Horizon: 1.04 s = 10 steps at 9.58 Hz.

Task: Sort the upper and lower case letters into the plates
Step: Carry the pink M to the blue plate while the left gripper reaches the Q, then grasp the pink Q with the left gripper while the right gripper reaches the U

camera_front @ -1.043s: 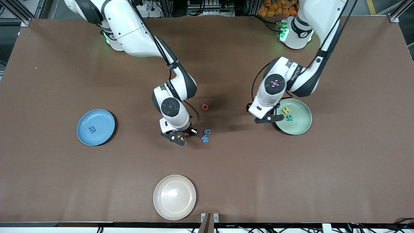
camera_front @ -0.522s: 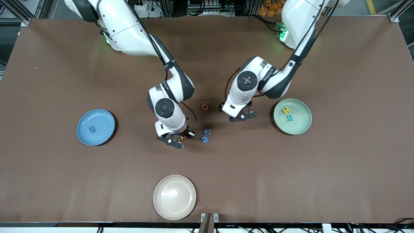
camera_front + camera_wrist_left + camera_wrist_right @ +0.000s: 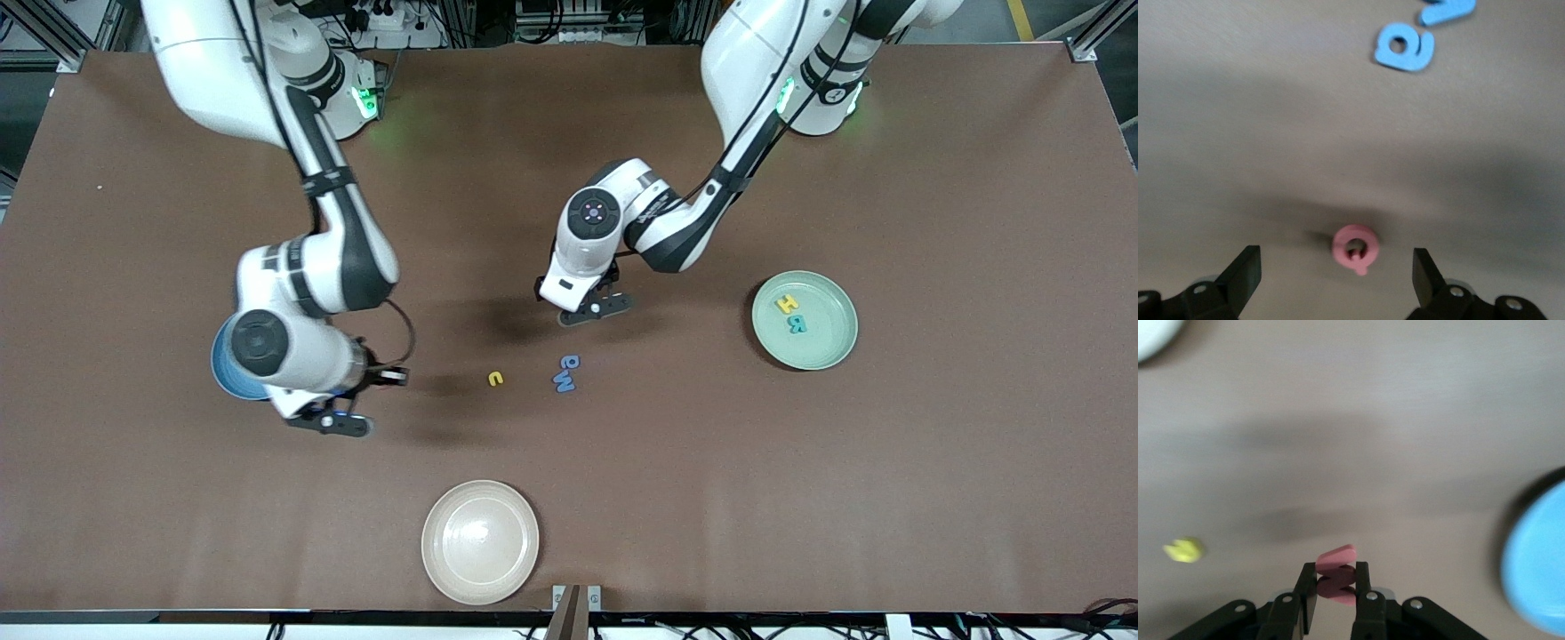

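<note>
Swung over within the last second from the table's middle to the bare table just beside the plain blue round plate (image 3: 216, 358): right gripper (image 3: 325, 423), pinching a flat red-pink toy letter (image 3: 1336, 568) between its fingers. Lying on the table toward the middle: small yellow toy letter (image 3: 496, 378), then two blue toy letters (image 3: 566, 373) touching each other. Nearest the front camera: larger cream-white round plate (image 3: 432, 542). Also shifted, away from the pale mint green round plate (image 3: 831, 345): left gripper (image 3: 594, 309), fingers spread wide, hovering over a pink ring-shaped toy letter (image 3: 1355, 247). Resting in the mint plate: yellow H (image 3: 786, 304) beside teal R (image 3: 796, 324).
</note>
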Each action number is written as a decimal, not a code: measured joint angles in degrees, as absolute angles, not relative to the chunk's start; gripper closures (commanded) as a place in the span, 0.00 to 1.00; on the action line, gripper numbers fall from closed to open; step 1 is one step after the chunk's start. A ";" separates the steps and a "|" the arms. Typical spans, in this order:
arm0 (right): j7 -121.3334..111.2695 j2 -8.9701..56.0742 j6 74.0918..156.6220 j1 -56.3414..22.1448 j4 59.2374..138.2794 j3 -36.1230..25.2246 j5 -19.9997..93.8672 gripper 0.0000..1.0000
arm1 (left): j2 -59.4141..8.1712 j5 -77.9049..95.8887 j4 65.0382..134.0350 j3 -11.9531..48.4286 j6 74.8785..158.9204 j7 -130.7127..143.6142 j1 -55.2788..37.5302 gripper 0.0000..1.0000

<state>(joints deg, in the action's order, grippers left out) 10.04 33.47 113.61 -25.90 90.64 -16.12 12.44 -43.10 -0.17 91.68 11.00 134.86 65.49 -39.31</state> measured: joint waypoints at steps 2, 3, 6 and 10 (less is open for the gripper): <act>-3.08 32.81 112.70 -24.25 94.47 -21.40 11.76 1.00 | -44.80 -0.37 90.44 8.61 135.22 69.12 -42.75 0.00; -6.09 32.72 112.71 -23.49 96.39 -22.57 10.96 1.00 | -45.08 -0.40 90.38 8.30 135.26 69.94 -43.48 0.00; -7.57 30.78 119.46 -23.06 105.29 -23.06 6.28 0.43 | -46.67 -0.42 90.35 8.09 135.30 71.17 -44.79 0.32; -9.23 29.85 129.34 -23.15 111.82 -22.81 5.54 0.00 | -46.68 -0.64 89.41 8.06 135.42 71.18 -44.98 0.58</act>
